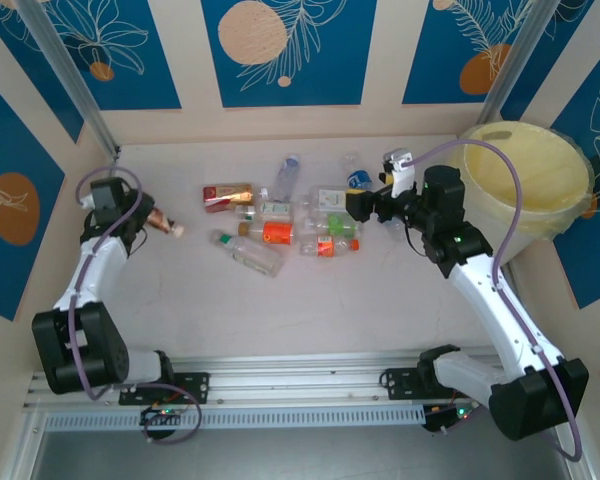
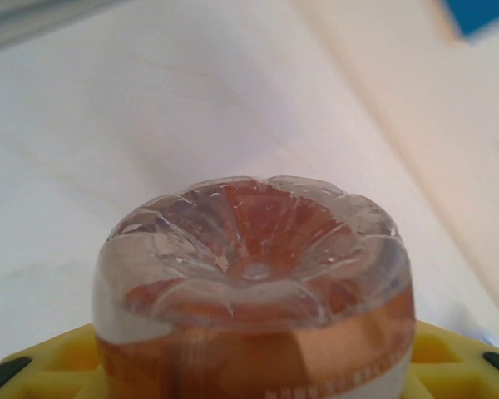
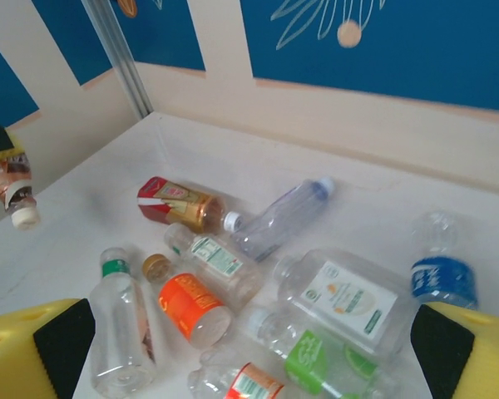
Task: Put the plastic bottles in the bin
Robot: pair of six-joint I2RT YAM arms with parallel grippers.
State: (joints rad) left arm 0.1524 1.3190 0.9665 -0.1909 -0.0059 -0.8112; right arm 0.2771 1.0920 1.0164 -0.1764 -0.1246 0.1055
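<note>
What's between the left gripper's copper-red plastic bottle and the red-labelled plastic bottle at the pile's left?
Bare white tabletop, as the top external view shows.

I work on a pale off-white matte tabletop, lit evenly and softly so that shadows on it stay faint. Cream-coloured walls close it in at the back and on both sides. They carry deep blue rectangular panels printed with thin white leaf outlines and flat discs: a large peach disc on the middle panel and an orange disc on the panel to my left. Slanting silver metal posts stand in the far corners, one at the left and one at the right. A ribbed aluminium rail runs along the near edge, with a dull grey surface below it.
</note>
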